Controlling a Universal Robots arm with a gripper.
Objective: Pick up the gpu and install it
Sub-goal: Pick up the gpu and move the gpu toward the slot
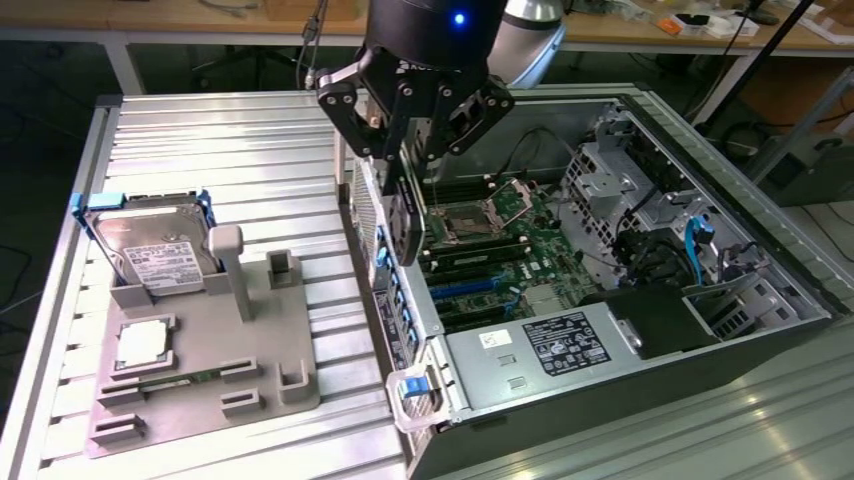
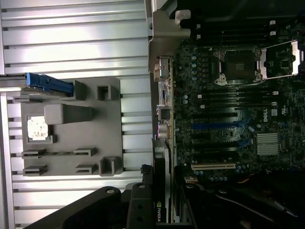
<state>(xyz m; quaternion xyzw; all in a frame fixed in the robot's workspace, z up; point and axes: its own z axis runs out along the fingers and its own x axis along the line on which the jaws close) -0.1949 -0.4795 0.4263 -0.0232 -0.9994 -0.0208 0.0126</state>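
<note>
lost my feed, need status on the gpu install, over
Gripper jaws shut on gpu. Gpu hangs edge-down at open case wall, not seated. No obstruction seen at expansion slots.

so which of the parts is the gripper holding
The gpu, clamped edge-on in the gripper at the open case's edge; the hard drive and cpu sit apart in the grey tray.

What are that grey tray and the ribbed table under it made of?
Tray: probably plastic, moulded or printed, with a matt finish. Its grey is dull and even, and its blocks are chunky and rounded.
Table: probably bare aluminium. Its silvery ribs reflect the light in bright streaks.
</note>
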